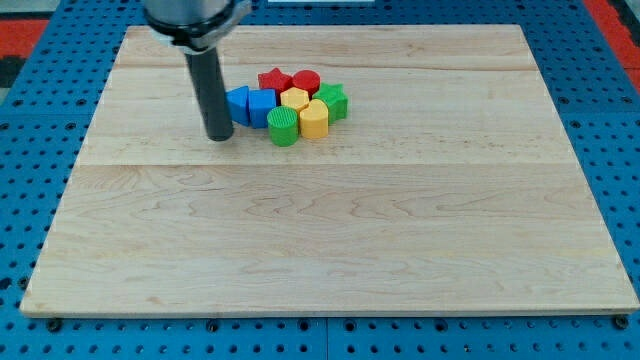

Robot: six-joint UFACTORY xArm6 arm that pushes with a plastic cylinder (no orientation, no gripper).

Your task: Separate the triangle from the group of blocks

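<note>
A tight group of blocks sits near the view's top centre on the wooden board [330, 230]. The blue triangle [237, 104] is at the group's left end, touching a blue cube [262, 106]. Behind are a red star [274, 81] and a red cylinder [306, 83]. A yellow hexagon [294, 100], a yellow heart-like block [314, 119], a green cylinder [284, 127] and a green star [332, 101] fill the right side. My tip [218, 136] rests on the board just left of the blue triangle, close to it or touching it.
The board lies on a blue pegboard surface [30, 200]. Red areas show at the view's top corners [30, 30].
</note>
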